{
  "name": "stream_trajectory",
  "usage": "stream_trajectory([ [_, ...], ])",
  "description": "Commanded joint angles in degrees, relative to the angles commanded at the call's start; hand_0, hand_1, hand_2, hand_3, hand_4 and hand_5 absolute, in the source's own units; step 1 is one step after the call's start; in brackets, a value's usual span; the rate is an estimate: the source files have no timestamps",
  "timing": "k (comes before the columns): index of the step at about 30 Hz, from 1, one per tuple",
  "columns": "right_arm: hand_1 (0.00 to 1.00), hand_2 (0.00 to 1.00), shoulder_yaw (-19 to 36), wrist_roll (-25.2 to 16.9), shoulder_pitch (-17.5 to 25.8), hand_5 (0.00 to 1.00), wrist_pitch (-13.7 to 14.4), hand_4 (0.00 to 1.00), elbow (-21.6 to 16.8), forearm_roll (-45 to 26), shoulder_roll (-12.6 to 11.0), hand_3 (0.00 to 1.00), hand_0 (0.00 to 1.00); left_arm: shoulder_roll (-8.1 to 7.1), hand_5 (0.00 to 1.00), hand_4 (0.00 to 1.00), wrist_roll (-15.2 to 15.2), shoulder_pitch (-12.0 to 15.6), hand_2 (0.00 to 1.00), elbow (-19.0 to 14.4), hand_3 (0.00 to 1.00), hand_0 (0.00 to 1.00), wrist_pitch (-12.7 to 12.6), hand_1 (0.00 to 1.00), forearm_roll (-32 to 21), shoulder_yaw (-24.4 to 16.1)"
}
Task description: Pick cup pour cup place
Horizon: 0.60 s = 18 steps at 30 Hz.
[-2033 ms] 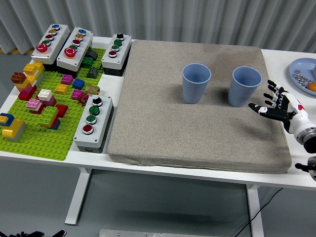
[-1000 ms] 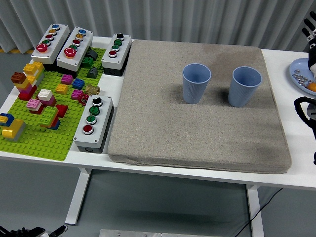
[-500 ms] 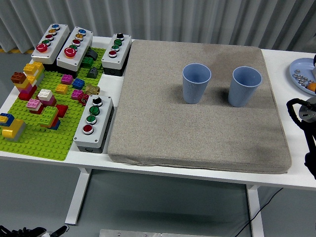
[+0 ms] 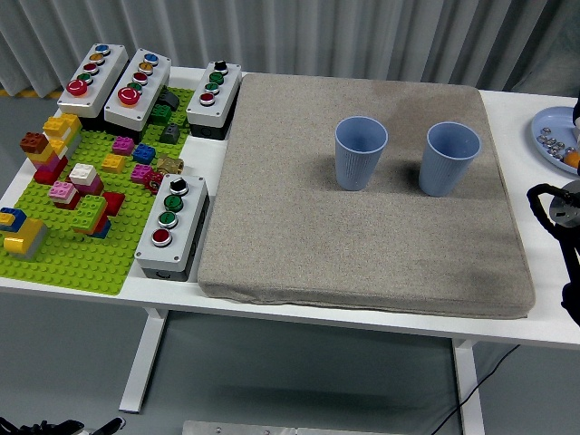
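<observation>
Robot hand gone from view, right arm [image 4: 555, 210] at edge, cups [image 4: 361, 152] untouched

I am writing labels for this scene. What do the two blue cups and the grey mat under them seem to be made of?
Left cup and right cup: probably plastic, matte; the walls show fine vertical ribs and no shine. Paper cannot be ruled out.
Grey mat: seems to be woven fabric over soft padding; the surface is speckled and coarse, the edges are rounded and thick.
</observation>
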State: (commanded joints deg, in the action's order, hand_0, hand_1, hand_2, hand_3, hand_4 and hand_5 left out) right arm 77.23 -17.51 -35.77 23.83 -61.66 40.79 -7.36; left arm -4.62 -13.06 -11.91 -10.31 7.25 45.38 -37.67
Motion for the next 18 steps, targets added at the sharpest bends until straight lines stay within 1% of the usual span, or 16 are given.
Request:
stream_trajectory([
  [1, 0.838, 0.858, -0.06, 0.06, 0.07, 0.905, 0.0, 0.786, 0.01, 0.08, 0.01, 0.835, 0.959, 0.0, 0.973, 0.503, 0.02, 0.08, 0.803, 0.0, 0.641, 0.771, -0.02, 0.755, -0.01, -0.04],
  [12, 0.838, 0.861, -0.19, 0.73, 0.07, 0.905, 0.06, 0.786, -0.19, 0.56, -0.02, 0.838, 0.956, -0.01, 0.972, 0.503, 0.24, 0.35, 0.803, 0.0, 0.641, 0.771, -0.26, 0.755, -0.38, -0.35],
  [18, 0.836, 0.865, -0.21, 0.36, 0.14, 0.893, 0.11, 0.791, -0.1, 0.06, -0.02, 0.846, 0.957, -0.04, 0.971, 0.502, 0.22, 0.43, 0.803, 0.0, 0.641, 0.771, -0.23, 0.755, -0.31, -0.56],
])
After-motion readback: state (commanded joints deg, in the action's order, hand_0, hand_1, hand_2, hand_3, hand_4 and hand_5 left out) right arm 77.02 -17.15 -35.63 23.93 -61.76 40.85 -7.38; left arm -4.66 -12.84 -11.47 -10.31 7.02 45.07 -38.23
